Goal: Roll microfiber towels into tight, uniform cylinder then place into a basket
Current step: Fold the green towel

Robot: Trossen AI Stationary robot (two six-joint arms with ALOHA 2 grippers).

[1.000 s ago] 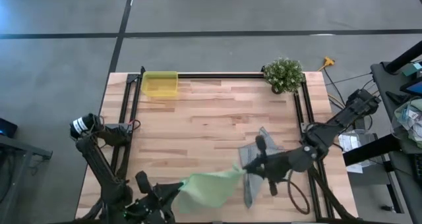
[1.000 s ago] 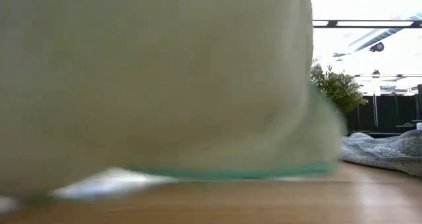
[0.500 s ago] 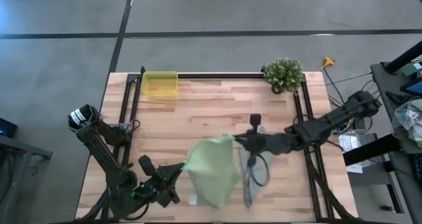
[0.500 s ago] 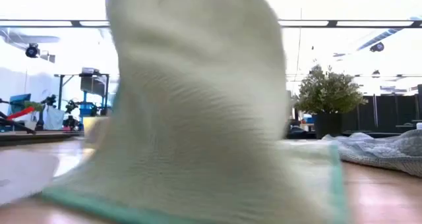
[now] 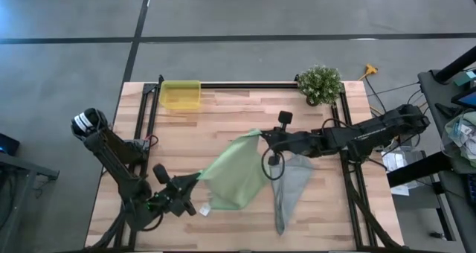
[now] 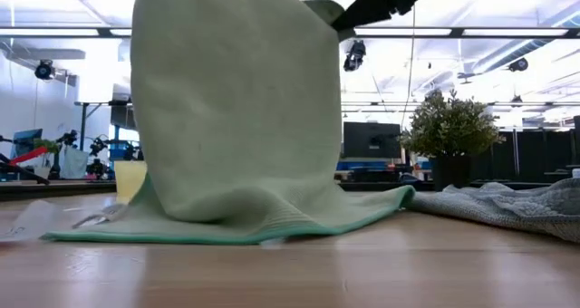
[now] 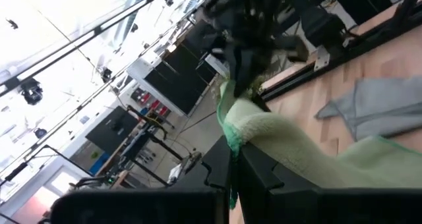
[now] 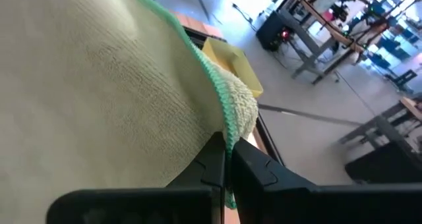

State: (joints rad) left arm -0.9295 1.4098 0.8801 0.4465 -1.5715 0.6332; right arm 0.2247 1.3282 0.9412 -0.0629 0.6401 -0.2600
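The light green towel [image 5: 235,180] is stretched between my two grippers above the table's middle, and its lower hem [image 6: 227,234] lies on the wood. My left gripper [image 5: 198,178] is shut on its near-left corner, my right gripper [image 5: 262,139] on its far-right corner. The grey-blue towel [image 5: 291,184] lies crumpled flat on the table just right of it, partly under my right arm. The yellow basket [image 5: 180,94] stands at the far left corner. My left gripper pinches a bunched corner of the green towel [image 7: 232,133] between its two shut fingers, coming level from the table's near left. The cloth runs away from the fingers toward my other gripper and sags. My right gripper pinches the towel's green-hemmed corner [image 8: 231,122] between its shut fingers, slanting slightly down from the table's right. The towel hangs below the fingers in a broad sheet, its bottom edge on the table.
A potted plant [image 5: 320,83] stands at the far right corner. Black rails [image 5: 245,85] frame the left, far and right edges of the table. Bare wood lies between the towels and the basket.
Both grippers, still shut on the green towel, have carried it from the near edge toward the table's middle and sunk a little; the right one swung toward the far edge and left. The towel has spread out between them and its lower hem now rests on the table.
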